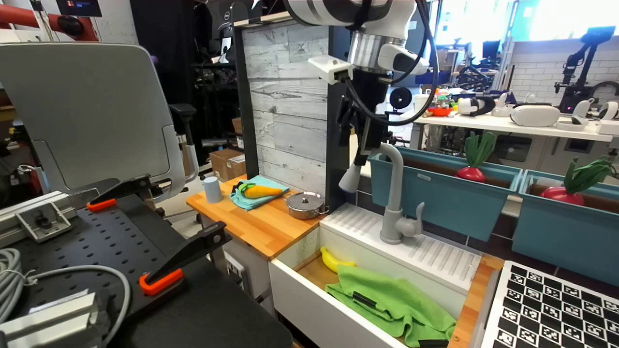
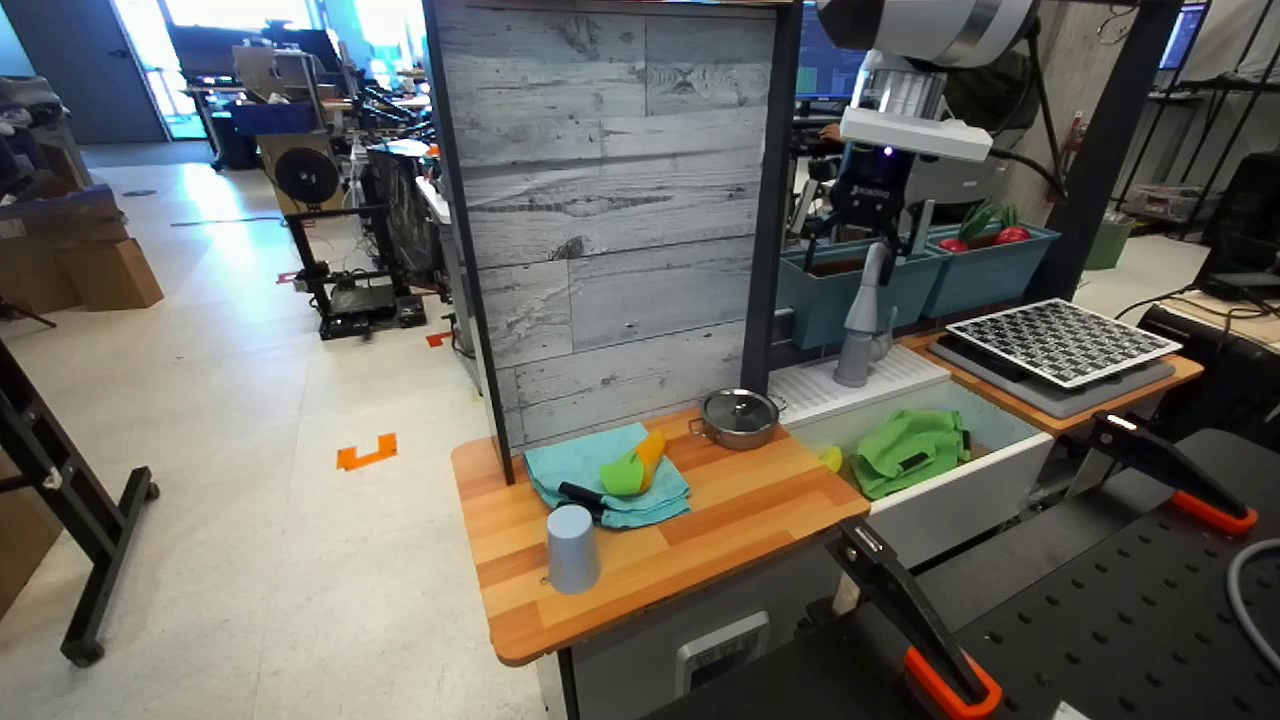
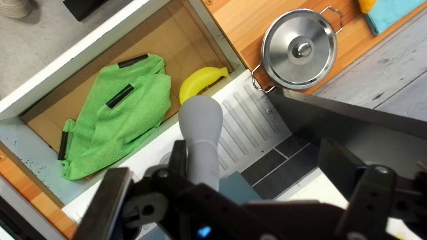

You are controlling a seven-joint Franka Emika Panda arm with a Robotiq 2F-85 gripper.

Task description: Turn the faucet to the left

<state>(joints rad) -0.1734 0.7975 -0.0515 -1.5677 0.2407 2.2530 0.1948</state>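
The faucet is grey with an upright stem and an arched spout. It stands on the white ridged ledge behind the sink in both exterior views (image 1: 396, 183) (image 2: 855, 360). Its small side lever (image 1: 411, 225) is on the stem's lower part. In the wrist view the faucet's spout (image 3: 201, 130) points up the picture. My gripper (image 3: 254, 148) is open around the spout, which lies between the fingers, close beside the left one in that view. I cannot tell if they touch. The gripper also shows over the faucet in both exterior views (image 1: 357, 147) (image 2: 865, 258).
The sink (image 1: 314, 299) holds a green cloth (image 1: 396, 299) and a yellow banana (image 1: 334, 261). A lidded pot (image 1: 305, 205) stands on the wooden counter (image 1: 242, 222). A dark post (image 2: 770, 200) edges the wall panel. Teal planters (image 1: 435, 193) stand behind the faucet.
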